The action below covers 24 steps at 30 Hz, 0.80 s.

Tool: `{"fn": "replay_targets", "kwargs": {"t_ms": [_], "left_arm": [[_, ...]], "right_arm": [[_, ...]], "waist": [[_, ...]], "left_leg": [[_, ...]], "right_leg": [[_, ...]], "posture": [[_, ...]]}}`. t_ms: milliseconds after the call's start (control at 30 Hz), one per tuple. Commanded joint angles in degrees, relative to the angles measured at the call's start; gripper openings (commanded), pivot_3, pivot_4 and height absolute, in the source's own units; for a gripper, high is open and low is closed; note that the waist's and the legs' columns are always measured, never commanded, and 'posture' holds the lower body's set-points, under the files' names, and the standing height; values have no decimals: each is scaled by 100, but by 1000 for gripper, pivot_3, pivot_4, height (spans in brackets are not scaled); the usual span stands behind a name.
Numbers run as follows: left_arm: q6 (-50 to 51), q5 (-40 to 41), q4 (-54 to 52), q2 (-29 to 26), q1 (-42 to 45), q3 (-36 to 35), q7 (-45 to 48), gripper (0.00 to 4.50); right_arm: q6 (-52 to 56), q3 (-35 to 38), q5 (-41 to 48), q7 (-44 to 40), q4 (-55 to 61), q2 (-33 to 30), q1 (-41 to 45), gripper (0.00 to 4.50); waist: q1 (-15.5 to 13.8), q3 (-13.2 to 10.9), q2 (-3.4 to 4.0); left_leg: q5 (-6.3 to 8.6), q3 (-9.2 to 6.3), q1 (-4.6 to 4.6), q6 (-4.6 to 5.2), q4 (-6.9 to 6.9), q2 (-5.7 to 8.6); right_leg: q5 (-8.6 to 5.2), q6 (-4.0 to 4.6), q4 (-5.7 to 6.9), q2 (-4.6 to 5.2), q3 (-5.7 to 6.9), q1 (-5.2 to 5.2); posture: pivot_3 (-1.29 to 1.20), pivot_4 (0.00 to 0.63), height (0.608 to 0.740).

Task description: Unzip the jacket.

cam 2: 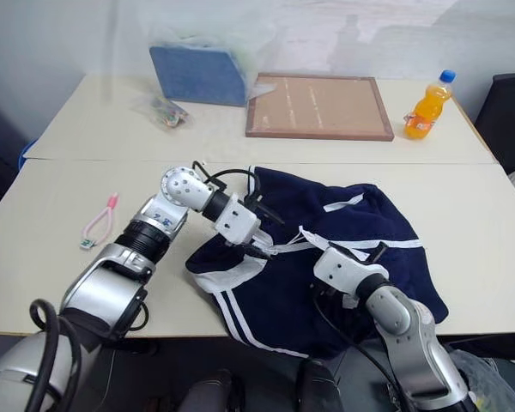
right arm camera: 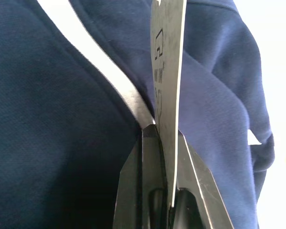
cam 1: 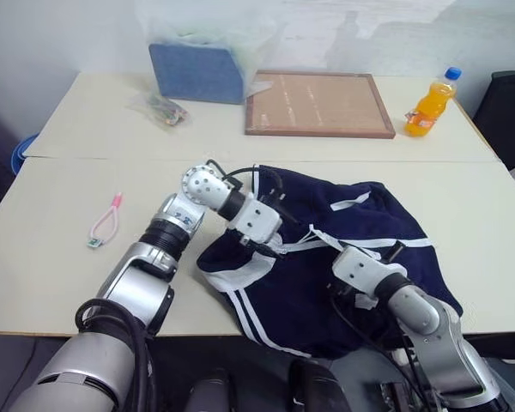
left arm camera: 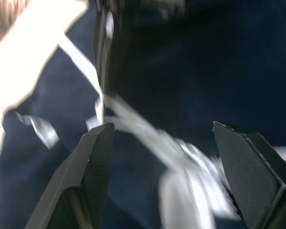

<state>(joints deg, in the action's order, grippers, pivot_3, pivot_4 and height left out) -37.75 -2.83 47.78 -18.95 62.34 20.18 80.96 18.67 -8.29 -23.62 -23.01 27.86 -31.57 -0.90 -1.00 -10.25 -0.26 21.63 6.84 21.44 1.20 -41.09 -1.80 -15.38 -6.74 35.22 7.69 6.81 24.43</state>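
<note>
both grippers are at the navy jacket on the near table.

the jacket lies crumpled at the front edge of the table. the left gripper stands with its fingers apart over the white zipper line. the right gripper is closed, pinching a white paper tag of the jacket.

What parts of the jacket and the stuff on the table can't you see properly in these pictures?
- The zipper pull on the jacket: blurred in the left wrist view, covered by the left pincer in the head views.
- Printing on the paper tag pinched in the right pincer: too small and seen edge-on.
- The small packet behind: too small to tell.
</note>
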Motion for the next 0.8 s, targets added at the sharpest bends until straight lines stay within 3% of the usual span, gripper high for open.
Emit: {"fn": "replay_targets", "kwargs": {"t_ms": [33,133,333,800], "left_arm": [[265,402,-204,27,-40,-149,311,2897],[264,248,-152,9,-71,-118,142,2019],[253,125,48,70,-86,-100,-50,2019],[-350,-871,1581,-138,-33,169,-978,2019]], "right_arm": [[-14,187,-40,51,266,33,-35,0],[-32,198,-37,54,233,18,-11,0],[-56,218,-19,43,183,-2,57,0],[-11,434,80,-37,436,36,93,0]], "waist": [[-38,0,0],[-29,0,0],[-27,0,0],[-18,1,0]], "left_leg": [[0,-1,1,0,-2,0],[0,-1,1,1,-2,0],[0,-1,0,0,-2,0],[0,0,-6,0,-2,0]], "right_leg": [[0,0,-1,0,0,0],[0,0,0,0,1,-1],[0,0,1,0,1,-1],[0,0,7,0,-1,-3]], "posture": [[0,150,740],[0,150,740],[0,150,740],[0,150,740]]}}
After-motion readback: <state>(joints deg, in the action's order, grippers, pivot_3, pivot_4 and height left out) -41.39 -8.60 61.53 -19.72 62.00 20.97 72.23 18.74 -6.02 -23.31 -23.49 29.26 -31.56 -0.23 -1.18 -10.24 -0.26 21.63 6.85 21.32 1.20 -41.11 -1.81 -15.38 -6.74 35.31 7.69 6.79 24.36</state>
